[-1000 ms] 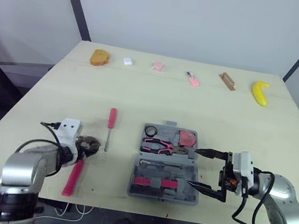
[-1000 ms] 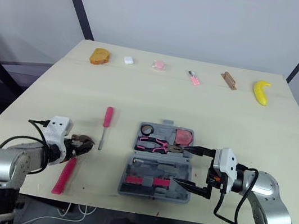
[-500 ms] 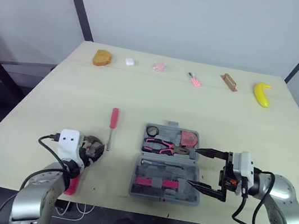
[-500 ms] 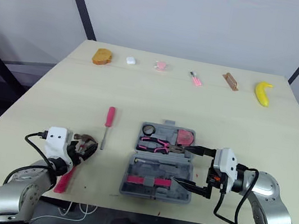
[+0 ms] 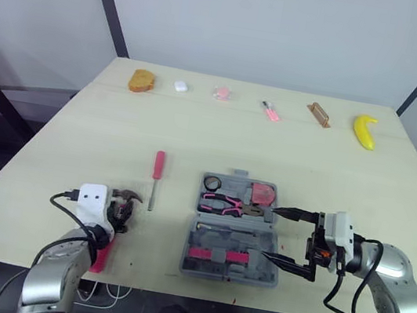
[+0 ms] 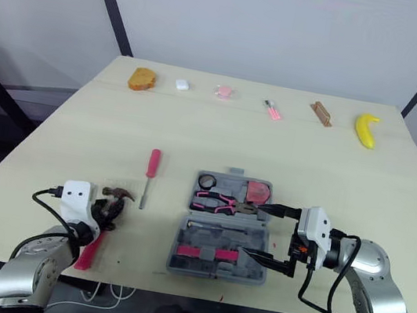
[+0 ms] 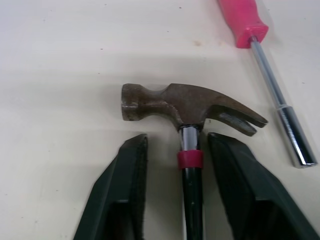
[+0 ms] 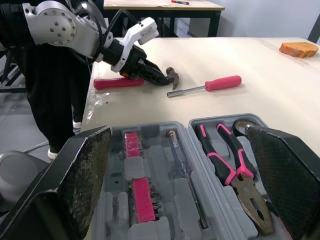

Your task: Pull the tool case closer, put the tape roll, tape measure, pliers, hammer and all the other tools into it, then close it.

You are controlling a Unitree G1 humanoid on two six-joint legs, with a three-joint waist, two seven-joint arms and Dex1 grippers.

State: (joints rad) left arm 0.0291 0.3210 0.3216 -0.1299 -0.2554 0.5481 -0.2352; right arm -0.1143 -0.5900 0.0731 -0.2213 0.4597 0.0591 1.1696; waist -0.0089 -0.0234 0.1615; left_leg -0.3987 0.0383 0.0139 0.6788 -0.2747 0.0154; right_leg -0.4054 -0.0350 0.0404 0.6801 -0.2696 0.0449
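Note:
The grey tool case (image 5: 230,243) lies open near the table's front edge. In it I see pink-handled pliers (image 5: 229,204), a black tape roll (image 5: 212,182) and a pink tape measure (image 5: 263,191). The hammer (image 7: 185,105), with a rusty head and a pink handle, lies at the front left. My left gripper (image 7: 177,137) is open, one finger on each side of the hammer's neck just behind the head. A red-handled screwdriver (image 5: 156,176) lies beside it. My right gripper (image 5: 289,239) stands wide open at the case's right side.
Along the far edge lie a bread piece (image 5: 141,81), a small white object (image 5: 179,86), a pink object (image 5: 221,93), a small pink tool (image 5: 269,110), a wooden block (image 5: 317,113) and a banana (image 5: 364,130). The front edge runs close to the case.
My left arm has swung round from the left side to lie along the hammer's handle, and its fingers now straddle the neck. The right arm and the case have stayed put.

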